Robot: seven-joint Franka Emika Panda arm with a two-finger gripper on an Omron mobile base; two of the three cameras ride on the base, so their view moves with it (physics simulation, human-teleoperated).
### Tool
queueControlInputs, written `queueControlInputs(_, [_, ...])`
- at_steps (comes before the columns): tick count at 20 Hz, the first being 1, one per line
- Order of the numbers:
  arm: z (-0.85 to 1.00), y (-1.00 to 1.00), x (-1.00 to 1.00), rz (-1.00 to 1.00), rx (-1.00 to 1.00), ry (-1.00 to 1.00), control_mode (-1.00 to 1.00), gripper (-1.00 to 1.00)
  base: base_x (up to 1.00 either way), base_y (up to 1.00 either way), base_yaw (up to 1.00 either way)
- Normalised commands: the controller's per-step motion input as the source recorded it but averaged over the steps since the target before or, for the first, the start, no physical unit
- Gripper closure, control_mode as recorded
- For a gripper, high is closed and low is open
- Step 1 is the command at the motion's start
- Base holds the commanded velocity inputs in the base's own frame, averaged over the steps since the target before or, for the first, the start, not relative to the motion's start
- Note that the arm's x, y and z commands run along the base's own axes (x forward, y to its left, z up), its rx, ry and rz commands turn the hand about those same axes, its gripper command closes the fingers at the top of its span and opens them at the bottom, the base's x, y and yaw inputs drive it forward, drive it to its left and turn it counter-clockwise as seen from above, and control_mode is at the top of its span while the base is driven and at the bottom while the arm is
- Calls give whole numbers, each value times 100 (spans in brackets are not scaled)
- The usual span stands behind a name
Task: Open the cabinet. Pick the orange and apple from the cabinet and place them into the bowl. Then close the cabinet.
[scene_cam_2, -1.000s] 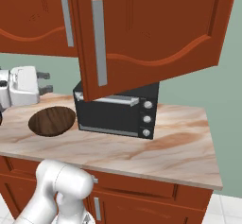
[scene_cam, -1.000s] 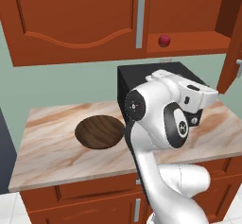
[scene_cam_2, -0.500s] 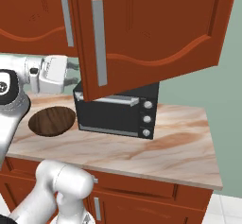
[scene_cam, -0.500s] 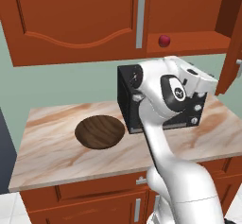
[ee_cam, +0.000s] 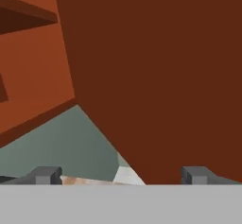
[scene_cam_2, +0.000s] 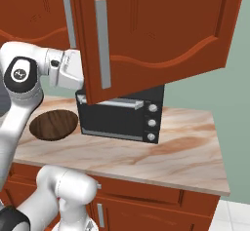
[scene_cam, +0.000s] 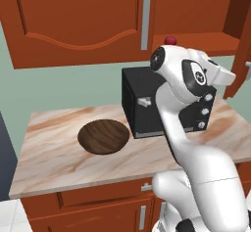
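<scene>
Raised higher since a moment ago toward the open cabinet (scene_cam: 78, 25), gripper (ee_cam: 120, 176) spread wide and empty, apple (scene_cam: 170, 40) on its shelf, bowl (scene_cam: 103, 136) empty on counter (scene_cam: 54, 152) beside microwave (scene_cam_2: 124, 118).

Raised arm, gripper (ee_cam: 121, 175) wide apart, empty

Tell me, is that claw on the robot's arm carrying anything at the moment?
No, nothing is held. The gripper is wide open with an empty gap between its fingertips. The apple sits on the cabinet shelf.
</scene>
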Motion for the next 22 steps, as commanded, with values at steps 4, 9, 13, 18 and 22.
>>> queueControlInputs(4, [0, -64, 8, 0, 5, 0, -100, -100, 0, 0, 0])
queueControlInputs(9, [-4, -97, -3, -2, 8, -1, -100, -100, 0, 0, 0])
queueControlInputs(13, [-34, -100, -3, -2, 6, -6, -100, -100, 0, 0, 0])
queueControlInputs(18, [-59, -100, -6, 0, 5, -16, -100, -100, 0, 0, 0])
queueControlInputs(22, [-47, -80, 1, 4, 1, -14, -100, -100, 0, 0, 0])
